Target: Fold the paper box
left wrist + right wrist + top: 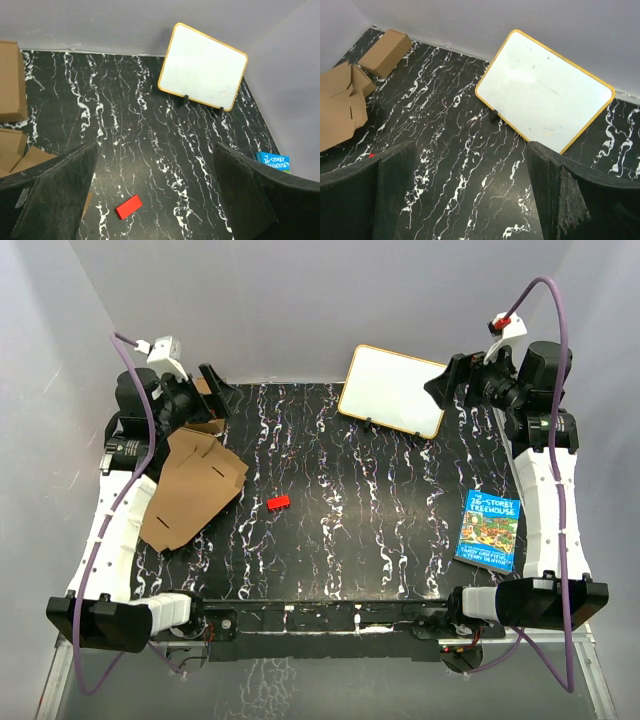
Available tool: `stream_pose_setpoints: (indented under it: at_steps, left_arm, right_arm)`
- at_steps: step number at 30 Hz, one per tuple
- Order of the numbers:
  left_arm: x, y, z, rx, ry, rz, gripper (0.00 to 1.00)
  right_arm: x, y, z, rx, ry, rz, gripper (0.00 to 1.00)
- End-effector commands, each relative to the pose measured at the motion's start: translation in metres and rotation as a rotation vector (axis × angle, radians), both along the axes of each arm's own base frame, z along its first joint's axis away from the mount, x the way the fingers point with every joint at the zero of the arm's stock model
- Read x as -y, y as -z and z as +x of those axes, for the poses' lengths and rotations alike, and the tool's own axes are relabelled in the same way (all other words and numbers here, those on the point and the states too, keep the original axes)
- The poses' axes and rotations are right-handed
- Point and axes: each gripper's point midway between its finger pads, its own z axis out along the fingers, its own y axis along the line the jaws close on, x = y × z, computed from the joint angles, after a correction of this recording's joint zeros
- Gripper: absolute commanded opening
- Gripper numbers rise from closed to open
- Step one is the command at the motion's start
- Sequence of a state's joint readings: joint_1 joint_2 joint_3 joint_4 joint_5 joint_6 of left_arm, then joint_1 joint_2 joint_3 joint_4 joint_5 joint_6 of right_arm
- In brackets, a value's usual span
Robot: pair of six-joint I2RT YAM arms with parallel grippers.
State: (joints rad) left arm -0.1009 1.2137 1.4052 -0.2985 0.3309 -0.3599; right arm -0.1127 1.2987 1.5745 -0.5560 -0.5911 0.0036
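The left hand (pixel 155 149) and right hand (pixel 470 146) both gape empty. Nearer than the whiteboard (pixel 393 390), a blue book (pixel 489 530) reads "26-Storey Treehouse"; the right wrist view misses it. The paper box (pixel 190 490) lies unfolded, well left of the whiteboard.

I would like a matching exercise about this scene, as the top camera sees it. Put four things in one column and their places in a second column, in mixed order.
Things:
1. paper box
2. red block
3. whiteboard
4. book

Places:
a. on the right, beside the right arm
b. on the left, lying unfolded
c. at the far side, right of centre
d. near the middle of the table

Pairs: 1-b, 2-d, 3-c, 4-a
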Motion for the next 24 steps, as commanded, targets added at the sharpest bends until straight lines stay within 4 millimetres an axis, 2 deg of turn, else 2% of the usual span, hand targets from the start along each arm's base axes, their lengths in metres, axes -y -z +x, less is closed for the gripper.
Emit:
stream_pose_setpoints:
  at_steps: [1,7,13,18,21,24]
  left_arm:
    - [-0.014,0.002,-0.009,0.002,-0.059,0.003,0.97]
    - [-0.021,0.026,-0.019,-0.043,-0.077,-0.012,0.97]
    - [-0.013,0.058,-0.033,-0.098,-0.030,-0.085,0.97]
    - [0.004,0.100,-0.044,-0.164,0.026,-0.126,0.97]
    - [0.018,0.120,-0.049,-0.175,0.070,-0.218,0.97]
    - [0.021,0.146,-0.054,-0.229,0.077,-0.228,0.97]
  right_arm:
    - [0.007,0.006,0.003,-0.012,0.046,0.018,0.99]
    - [0.009,0.032,0.002,-0.070,0.050,0.035,0.99]
    - [-0.009,0.059,-0.011,-0.078,-0.090,0.051,0.99]
    - [-0.033,0.103,-0.024,-0.152,-0.264,0.106,0.99]
    - [-0.053,0.138,-0.040,-0.200,-0.420,0.092,0.99]
    - [-0.068,0.164,-0.057,-0.229,-0.551,0.116,0.99]
